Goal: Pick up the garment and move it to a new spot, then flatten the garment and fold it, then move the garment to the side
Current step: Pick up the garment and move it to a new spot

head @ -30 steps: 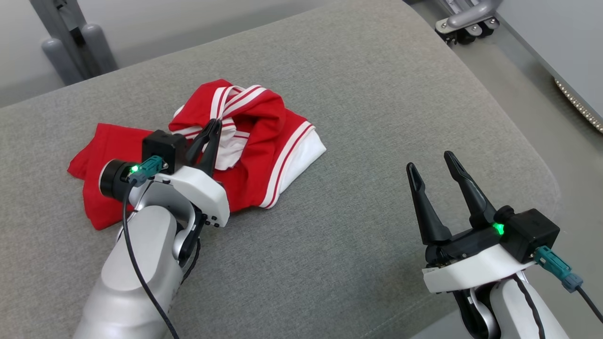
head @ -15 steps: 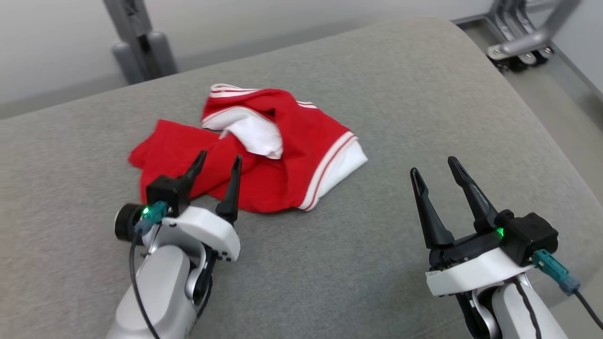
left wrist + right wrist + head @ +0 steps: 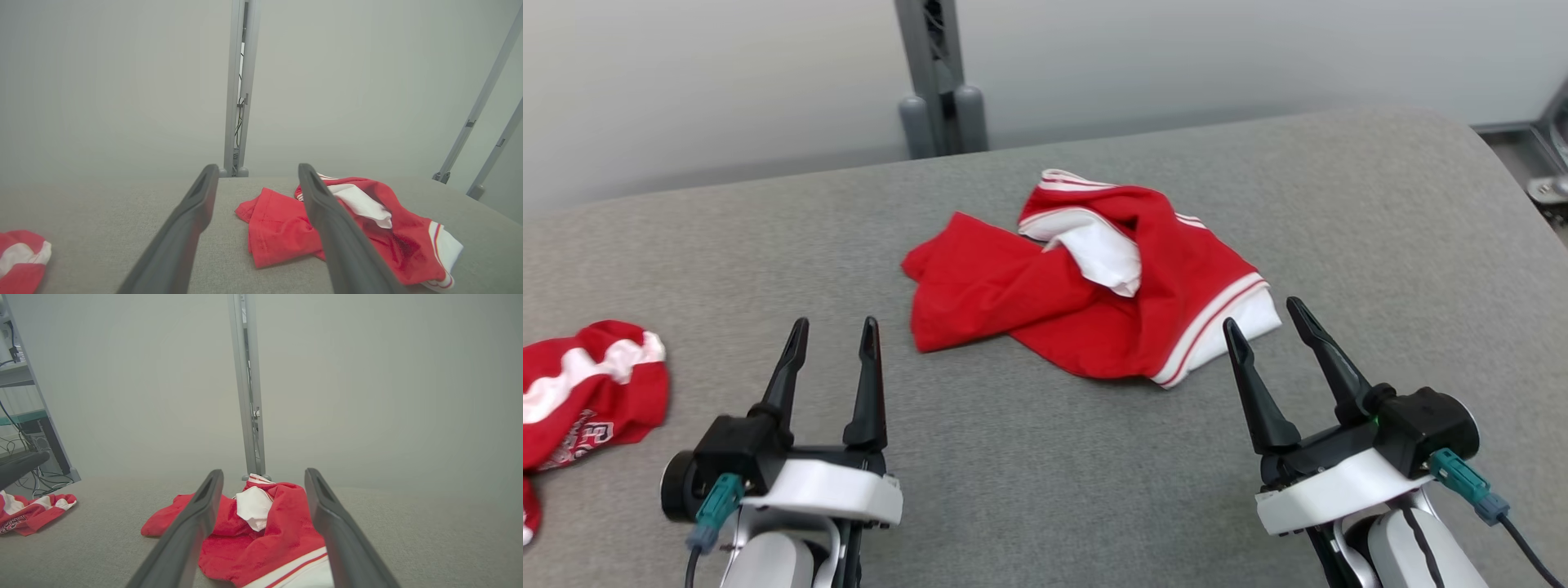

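The garment (image 3: 1086,294) is red with white stripes and white trim, lying crumpled in the middle of the grey cushioned surface (image 3: 1029,474); it also appears as the garment (image 3: 286,228) and the garment (image 3: 269,535) in the wrist views. My left gripper (image 3: 833,331) stands open at the lower left, apart from the cloth and holding nothing. My right gripper (image 3: 1262,314) is open at the lower right, its fingertips just short of the garment's white hem.
A second red-and-white garment (image 3: 580,392) lies bunched at the left edge of the surface. A grey metal post (image 3: 935,73) stands behind the far edge against a pale wall. A wheeled frame (image 3: 1547,163) is at the right.
My left gripper let go of the garment, opened and drew back toward the lower left. The head camera swung, so the whole scene has shifted rightward; the right gripper stays open.
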